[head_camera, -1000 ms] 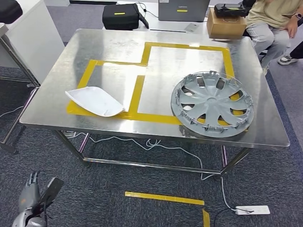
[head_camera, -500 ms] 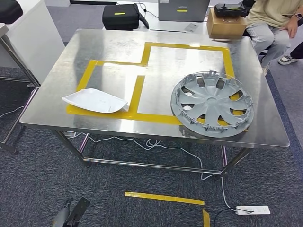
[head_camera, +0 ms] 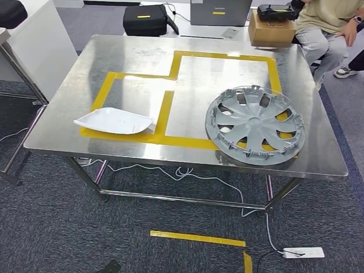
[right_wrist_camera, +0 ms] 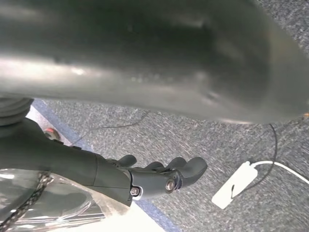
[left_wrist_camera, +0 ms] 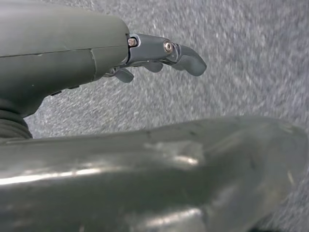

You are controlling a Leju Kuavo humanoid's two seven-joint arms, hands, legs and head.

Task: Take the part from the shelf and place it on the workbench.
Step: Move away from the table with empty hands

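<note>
Plastic, by the look of it: the white part point(head_camera: 114, 121) lies flat on the left half of the steel table point(head_camera: 64, 114), over the near yellow tape line point(head_camera: 184, 141) of the left-hand marked box. It is a thin, curved shell tapering to a point at its left end, and I judge it light, fairly stiff across its width but liable to flex, with a smooth face that could slip against metal fingers. The long edges or the blunt, broader right end look like the best places to take hold. Since it already rests on the table, the placing step seems done or close to it.

To its right, near the front edge, lies a grey wheel cover point(head_camera: 255, 125), spoked, with clips around its rim, overlapping the tape of the larger box. It is well apart from the white part.

The table is bare polished steel, likely slick, on a tubular frame with cables trailing beneath. Grey carpet covers the floor, with a white power strip point(head_camera: 303, 252) on it to the right. Beyond the far edge sit a black bag point(head_camera: 145, 19) and a cardboard box point(head_camera: 270, 29), and a person point(head_camera: 330, 25) is seated at the far right.

The left hand point(left_wrist_camera: 109, 50) hangs over carpet, fingers point(left_wrist_camera: 182, 55) extended and slightly curved, holding nothing. The right hand point(right_wrist_camera: 138, 176) hangs likewise, fingers point(right_wrist_camera: 189, 169) loosely extended and empty.
</note>
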